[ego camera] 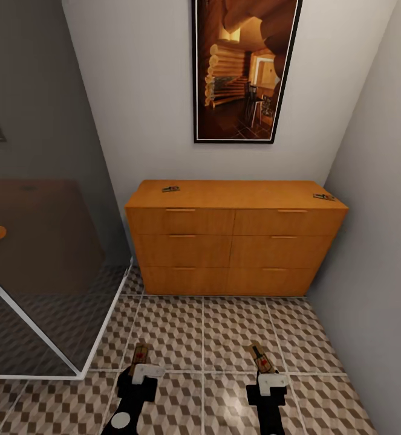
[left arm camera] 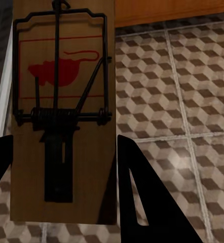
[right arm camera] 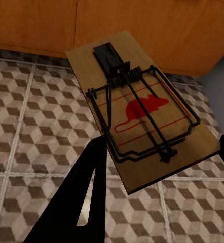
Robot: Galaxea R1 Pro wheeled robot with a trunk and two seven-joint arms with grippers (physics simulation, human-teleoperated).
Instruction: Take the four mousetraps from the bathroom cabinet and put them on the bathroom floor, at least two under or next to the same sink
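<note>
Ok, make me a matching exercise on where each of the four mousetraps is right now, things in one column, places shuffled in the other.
Things:
1. mousetrap in the left hand
2. mousetrap in the right hand
3. mousetrap near the cabinet's left end
4. mousetrap at the cabinet's right end

Places:
A. on the cabinet top, by the grey side wall
B. held over the bathroom floor, on the shower-glass side
C. on the cabinet top, below the picture's left edge
D. held over the floor, on the side away from the glass

Pairs: 1-B, 2-D, 3-C, 4-A
</note>
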